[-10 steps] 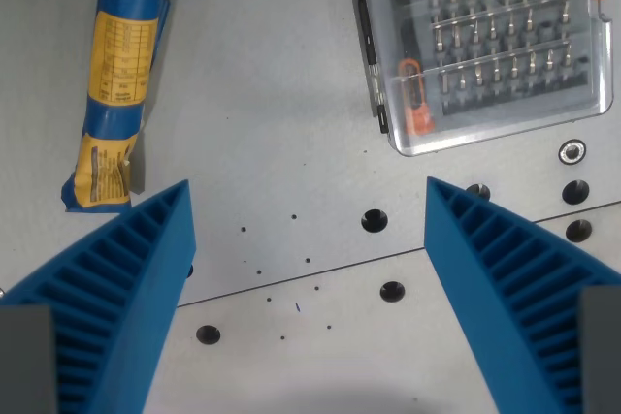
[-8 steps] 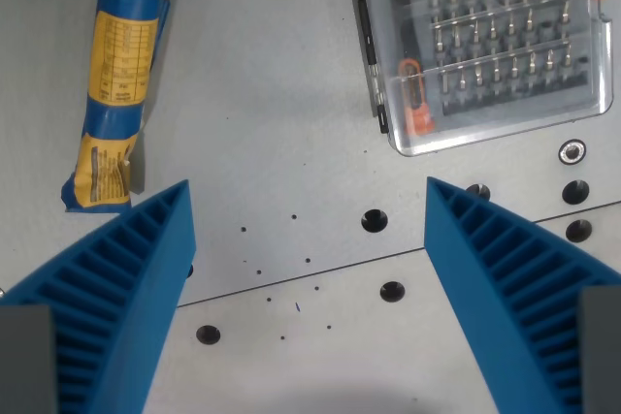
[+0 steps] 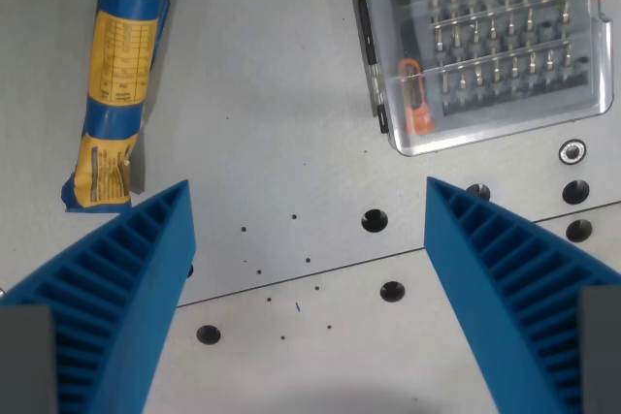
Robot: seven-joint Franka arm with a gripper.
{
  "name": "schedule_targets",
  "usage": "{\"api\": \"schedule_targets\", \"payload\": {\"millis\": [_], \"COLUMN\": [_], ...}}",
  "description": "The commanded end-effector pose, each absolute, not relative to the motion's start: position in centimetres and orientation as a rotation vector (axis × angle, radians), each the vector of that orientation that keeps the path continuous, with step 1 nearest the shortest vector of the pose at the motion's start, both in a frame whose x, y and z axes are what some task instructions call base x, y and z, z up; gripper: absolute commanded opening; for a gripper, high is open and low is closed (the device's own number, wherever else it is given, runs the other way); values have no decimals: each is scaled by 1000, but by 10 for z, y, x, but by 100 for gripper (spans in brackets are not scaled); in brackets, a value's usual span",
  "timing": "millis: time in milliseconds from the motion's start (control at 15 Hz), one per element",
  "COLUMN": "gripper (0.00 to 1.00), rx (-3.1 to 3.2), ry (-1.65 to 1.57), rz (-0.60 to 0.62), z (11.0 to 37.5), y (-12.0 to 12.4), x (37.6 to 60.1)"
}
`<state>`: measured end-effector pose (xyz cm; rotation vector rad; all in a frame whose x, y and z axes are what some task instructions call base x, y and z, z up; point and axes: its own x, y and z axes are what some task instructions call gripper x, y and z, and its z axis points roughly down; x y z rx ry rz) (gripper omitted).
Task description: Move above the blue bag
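The blue bag (image 3: 114,84), rolled up with a yellow printed label, lies on the grey table at the wrist view's upper left. My gripper (image 3: 309,203) hangs over bare table to the right of and below the bag. It is open, with nothing between its two blue ribbed fingers (image 3: 126,288). The left fingertip sits just to the right of the bag's lower end without touching it.
A clear plastic case of screwdriver bits (image 3: 485,41) with an orange-handled driver lies at the upper right. The grey table (image 3: 272,123) has several round mounting holes and a seam line across the lower half.
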<state>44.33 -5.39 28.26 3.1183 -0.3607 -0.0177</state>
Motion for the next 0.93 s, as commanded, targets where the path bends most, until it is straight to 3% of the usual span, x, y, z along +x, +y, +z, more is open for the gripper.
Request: {"api": "schedule_targets", "payload": {"millis": [67, 933], "gripper": [100, 100], "rx": [3110, 3075], "ry": [-410, -605], "rz": [1, 70], "z": [282, 250], "y": [-51, -25], "x": [444, 452]}}
